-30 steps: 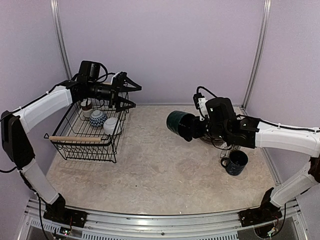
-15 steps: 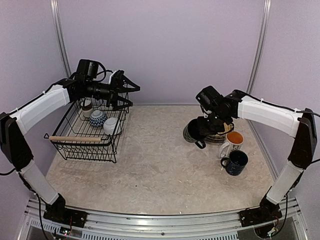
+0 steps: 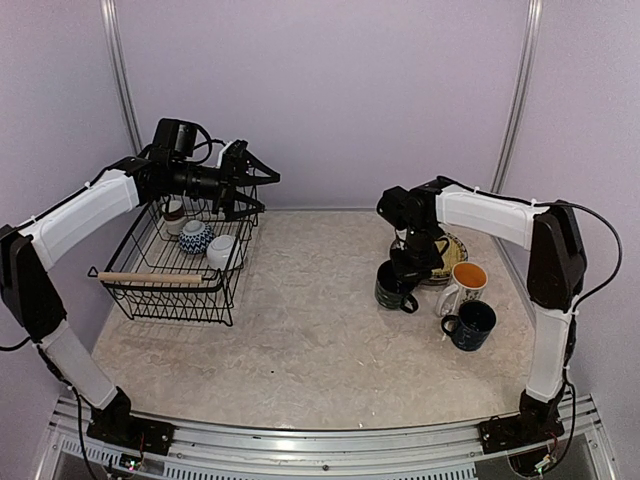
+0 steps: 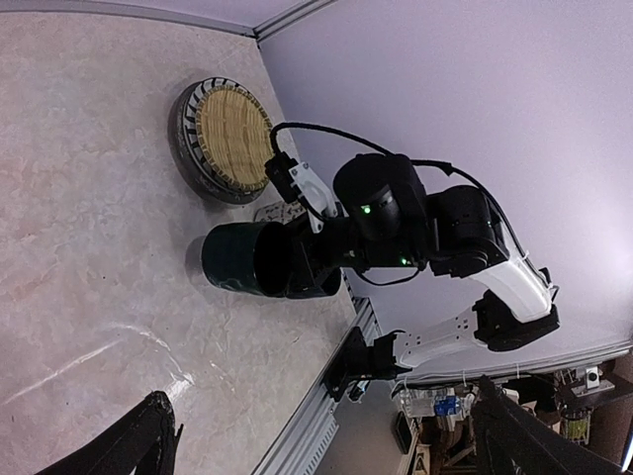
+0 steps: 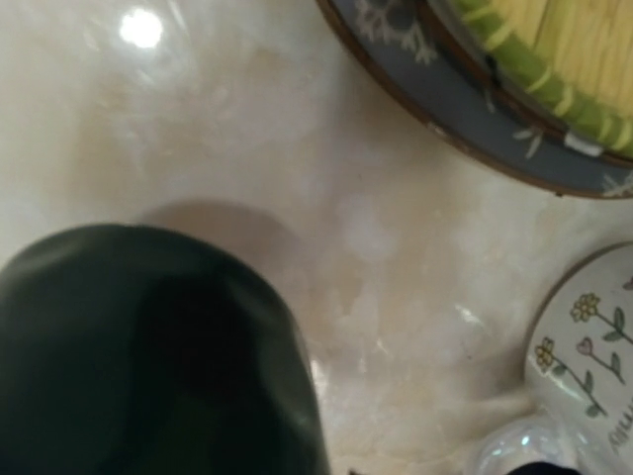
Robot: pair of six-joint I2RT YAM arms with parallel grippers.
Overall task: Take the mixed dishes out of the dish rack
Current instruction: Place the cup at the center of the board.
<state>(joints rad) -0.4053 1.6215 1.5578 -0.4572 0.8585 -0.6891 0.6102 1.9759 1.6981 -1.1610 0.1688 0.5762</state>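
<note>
While my right pincer (image 3: 406,270) is gripping the dark mug (image 3: 393,290) low beside the plates (image 4: 232,139), I am planning a flat release.
Left pincer (image 3: 270,193) is hovering wide over the dish rack (image 3: 170,300); I am minding the white orange-lined mug (image 3: 466,283).

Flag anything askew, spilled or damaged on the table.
Nothing stands out. The dark mug stands upright beside the white mug and blue mug, the plates lie flat, and no spill shows.
</note>
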